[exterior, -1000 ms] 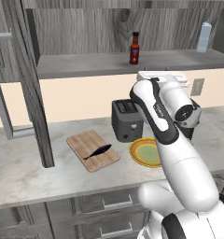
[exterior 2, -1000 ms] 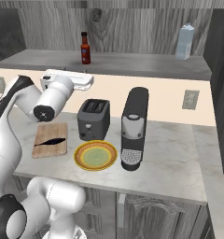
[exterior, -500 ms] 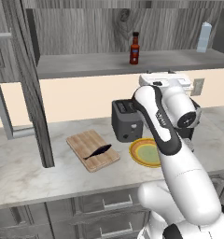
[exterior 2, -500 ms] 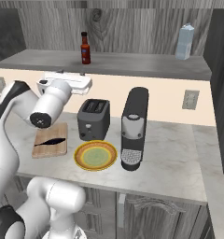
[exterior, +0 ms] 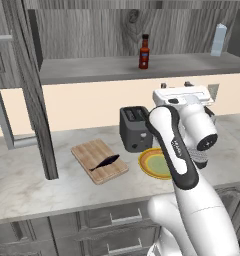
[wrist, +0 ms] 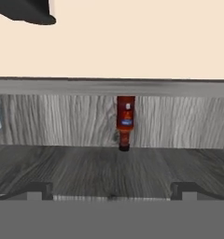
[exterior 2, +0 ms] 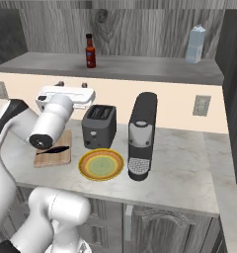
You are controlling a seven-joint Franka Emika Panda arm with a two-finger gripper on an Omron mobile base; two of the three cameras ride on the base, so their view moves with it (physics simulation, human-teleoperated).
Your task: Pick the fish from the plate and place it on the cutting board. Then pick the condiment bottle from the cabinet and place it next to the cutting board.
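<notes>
The dark fish [exterior: 104,162] [exterior 2: 55,149] lies on the wooden cutting board [exterior: 89,152] [exterior 2: 46,159]. To the board's right sits the yellow-rimmed plate [exterior: 145,164] [exterior 2: 84,167], bare. The dark-red condiment bottle [exterior: 143,52] [exterior 2: 91,51] [wrist: 125,119] stands upright on the shelf of the grey cabinet [exterior: 87,70] [exterior 2: 140,67]. My gripper [exterior: 175,85] [exterior 2: 71,85] [wrist: 111,191] is open and holds nothing. It hangs just below the shelf's front edge, pointing at the bottle and well short of it. The hand view is rolled over, so the bottle's cap points down there.
A dark toaster [exterior: 134,128] [exterior 2: 98,126] stands behind the plate, and a coffee machine [exterior 2: 141,136] to its right. A pale blue-white bottle [exterior: 218,40] [exterior 2: 195,44] stands far right on the shelf. Grey drawers [exterior: 112,220] run under the counter.
The arm has shifted its elbow and wrist a little, and the hand has sunk slightly below the shelf edge. The jaws stay open. Fish, plate and bottle have not moved.
</notes>
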